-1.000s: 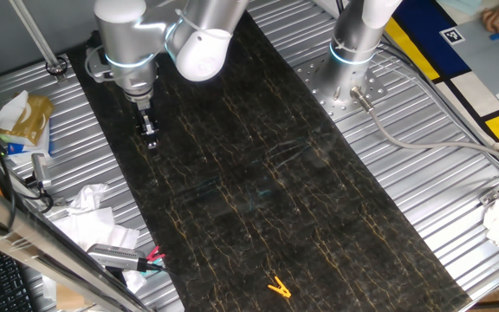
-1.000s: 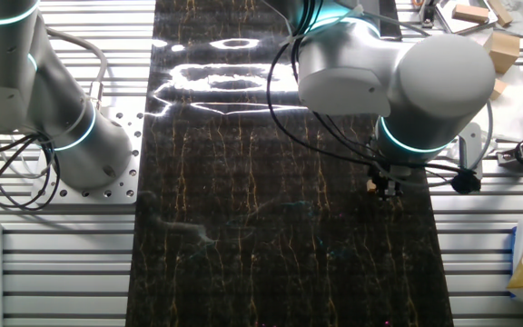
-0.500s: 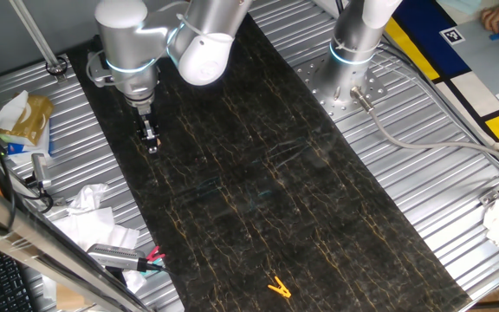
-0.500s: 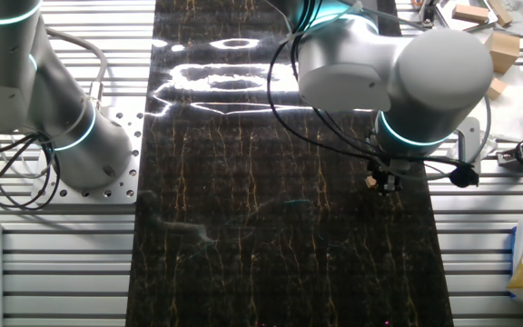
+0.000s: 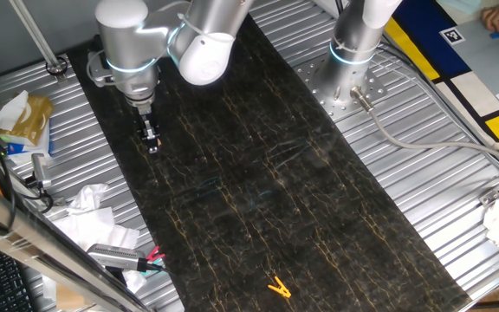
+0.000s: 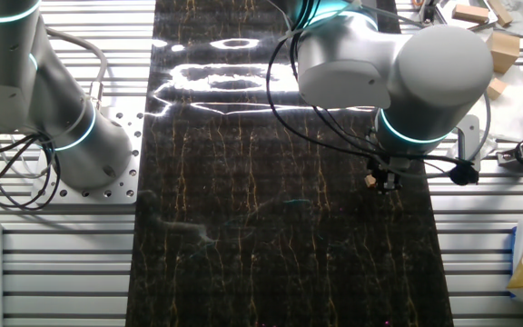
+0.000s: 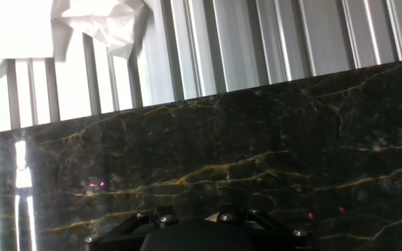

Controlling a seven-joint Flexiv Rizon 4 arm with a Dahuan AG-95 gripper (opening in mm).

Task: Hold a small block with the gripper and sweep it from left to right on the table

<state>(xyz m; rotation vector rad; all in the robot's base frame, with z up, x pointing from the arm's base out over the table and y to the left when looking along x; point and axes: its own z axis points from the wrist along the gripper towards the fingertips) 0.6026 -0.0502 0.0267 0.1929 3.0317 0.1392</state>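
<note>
At the near-left edge of the table (image 5: 258,173), a long dark slab with thin gold-orange veins and a marble-like sheen, the gripper (image 5: 152,143) hangs tip-down from a silver-grey arm (image 5: 128,48) that carries a glowing blue ring. In the one fixed view the black fingers reach the slab, but they are too small and dark to separate, and no block can be made out there. In the other fixed view the gripper (image 6: 386,184) is largely hidden under the broad rounded wrist housing; a tiny tan speck, the small block (image 6: 370,181), shows at the fingertips, just above or on the slab near its edge. Whether the fingers clench the block or merely stand against it cannot be told, and the cube is too small for any long axis or facing to be read. The hand view shows only the black screw-studded body of the hand (image 7: 208,230) along the bottom, cut off by the frame; fingertips and block are out of sight. Beyond the slab's straight edge this view shows ribbed silver metal (image 7: 257,42) and crumpled white paper (image 7: 103,21), overexposed. Small magenta glints dot the polished surface. A second upright silver arm (image 5: 358,39) stands on a bolted plate beside the far edge of the slab. A yellow clip (image 5: 277,287) lies on the slab, well apart from the gripper. Crumpled paper and wrappers (image 5: 93,217) lie on the ribbed metal next to the slab. Bright reflections streak the slab's far end in the other fixed view.
</note>
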